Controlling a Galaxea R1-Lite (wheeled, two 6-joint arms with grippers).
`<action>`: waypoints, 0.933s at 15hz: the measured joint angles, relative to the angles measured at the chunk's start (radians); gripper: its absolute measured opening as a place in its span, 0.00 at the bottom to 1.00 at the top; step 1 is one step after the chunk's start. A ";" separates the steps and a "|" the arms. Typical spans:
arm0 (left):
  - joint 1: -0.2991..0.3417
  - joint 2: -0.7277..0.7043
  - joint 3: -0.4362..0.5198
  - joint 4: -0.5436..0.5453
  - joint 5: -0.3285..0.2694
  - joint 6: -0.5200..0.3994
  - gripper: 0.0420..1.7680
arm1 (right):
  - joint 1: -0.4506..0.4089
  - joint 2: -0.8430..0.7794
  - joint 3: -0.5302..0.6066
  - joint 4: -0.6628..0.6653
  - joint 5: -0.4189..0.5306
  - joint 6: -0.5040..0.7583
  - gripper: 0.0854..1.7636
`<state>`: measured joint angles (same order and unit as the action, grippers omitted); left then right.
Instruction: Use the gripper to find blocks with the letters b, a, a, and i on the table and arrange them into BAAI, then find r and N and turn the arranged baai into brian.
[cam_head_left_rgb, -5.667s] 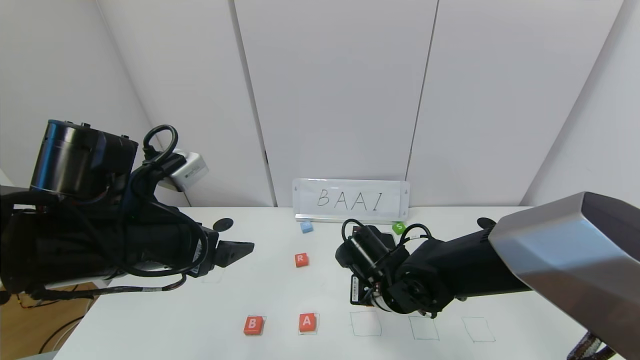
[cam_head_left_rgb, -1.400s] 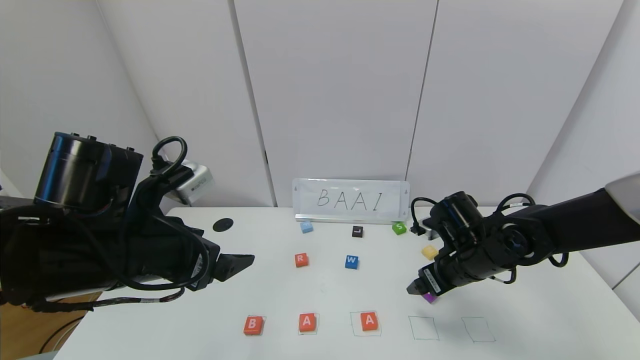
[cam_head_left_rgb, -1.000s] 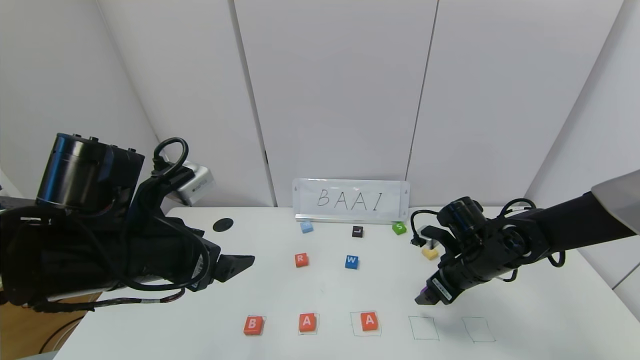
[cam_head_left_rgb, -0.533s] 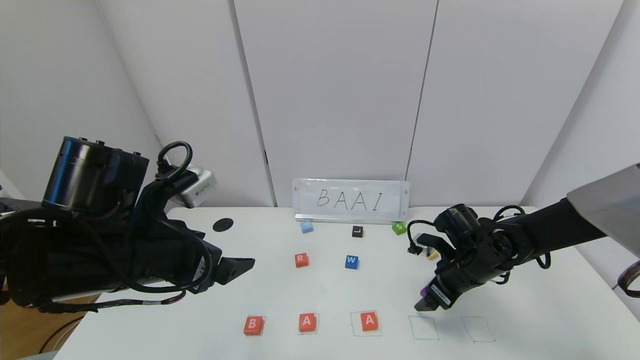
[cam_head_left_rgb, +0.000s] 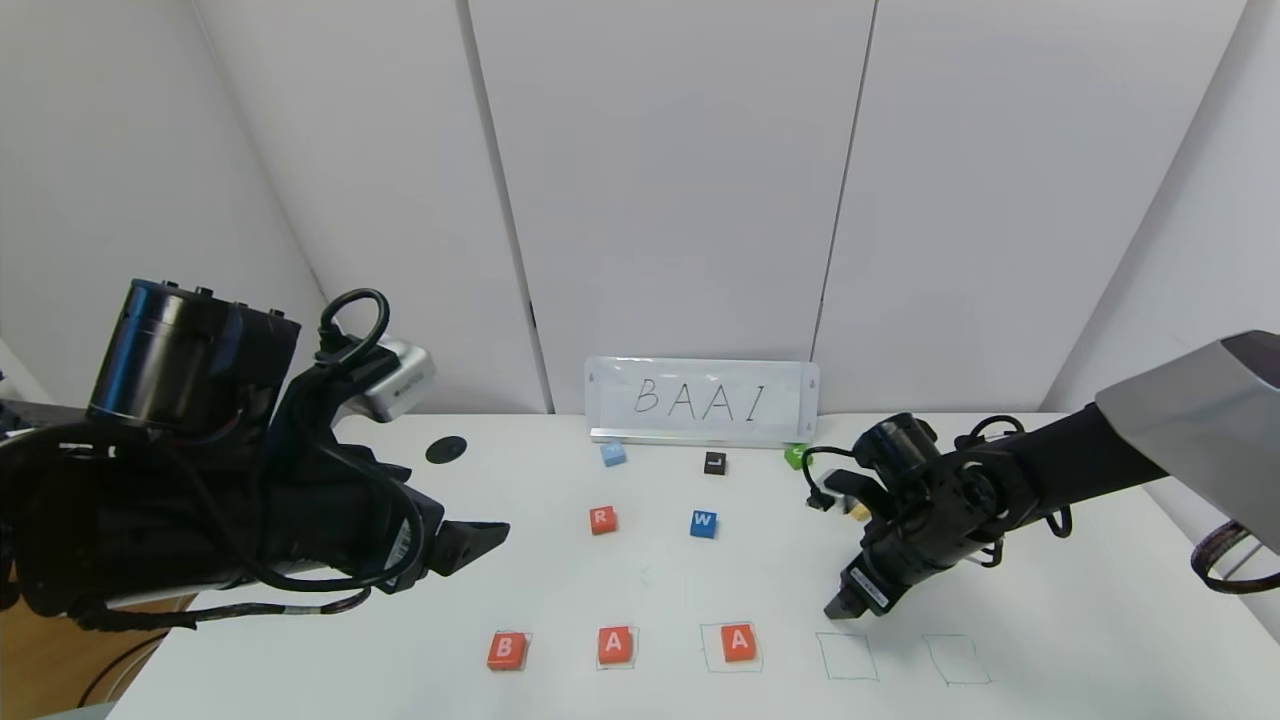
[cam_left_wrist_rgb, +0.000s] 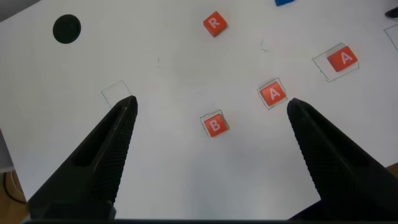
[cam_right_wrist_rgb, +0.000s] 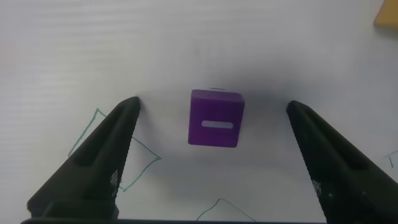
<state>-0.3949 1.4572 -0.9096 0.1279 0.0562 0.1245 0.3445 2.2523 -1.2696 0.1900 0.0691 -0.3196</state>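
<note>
Right claw (cam_head_left_rgb: 845, 607) spread wide, low over worktop (cam_head_left_rgb: 620, 580), grasping nothing. Purple I block (cam_right_wrist_rgb: 215, 117) lies on worktop between its fingers, touching neither, just short of empty fourth square (cam_head_left_rgb: 848, 656). B (cam_head_left_rgb: 507, 650), A (cam_head_left_rgb: 615, 644), A (cam_head_left_rgb: 738, 641) sit in squares beyond. Advice: centre over block, clench squarely, lift, set into square. Left claw (cam_left_wrist_rgb: 211, 115) spread, idle above B.
</note>
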 joint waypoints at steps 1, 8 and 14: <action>-0.001 0.000 0.001 -0.001 0.000 0.001 0.97 | 0.000 0.001 0.000 0.000 0.000 0.001 0.96; -0.001 0.000 0.003 0.000 0.000 0.003 0.97 | 0.006 0.001 0.003 0.006 0.001 -0.001 0.56; -0.001 -0.001 0.005 0.000 -0.001 0.006 0.97 | 0.007 -0.003 0.008 0.006 -0.002 -0.002 0.27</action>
<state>-0.3957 1.4566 -0.9049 0.1274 0.0549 0.1304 0.3515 2.2496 -1.2613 0.1962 0.0672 -0.3215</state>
